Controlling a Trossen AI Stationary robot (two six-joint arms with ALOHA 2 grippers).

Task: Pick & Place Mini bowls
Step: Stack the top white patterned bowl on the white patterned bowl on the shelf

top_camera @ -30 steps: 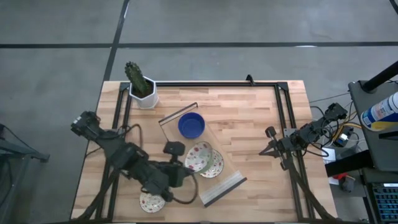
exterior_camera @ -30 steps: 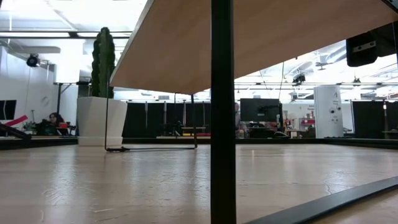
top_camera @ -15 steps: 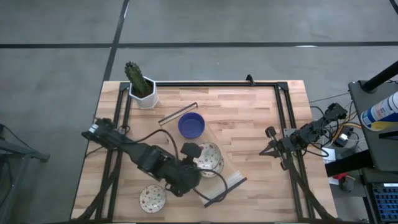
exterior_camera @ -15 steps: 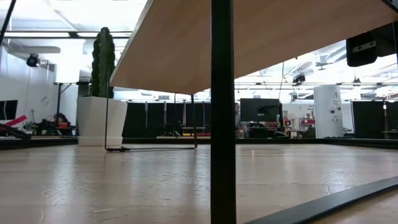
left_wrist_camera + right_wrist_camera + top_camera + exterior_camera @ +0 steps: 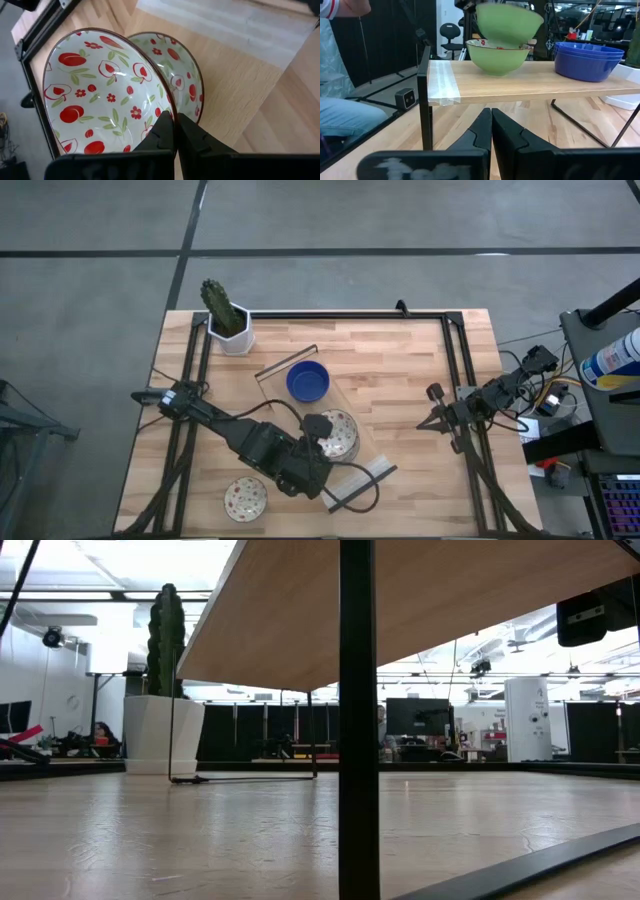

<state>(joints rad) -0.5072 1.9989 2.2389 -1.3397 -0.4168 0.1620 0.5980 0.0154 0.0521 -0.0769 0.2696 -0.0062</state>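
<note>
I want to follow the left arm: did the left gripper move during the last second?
Yes. In the high view the left gripper went from the table's front left area toward the right, away from the cactus pot, and is now at the floral bowls on the shelf.

- The left gripper [image 5: 174, 131] has its dark fingers pinched on the rim of a floral bowl [image 5: 100, 95], at the bowl's 4 o'clock edge.
- A second floral bowl [image 5: 182, 75] sits underneath, peeking out toward 2 o'clock.
- Both are over a wooden shelf [image 5: 240, 100].
</note>
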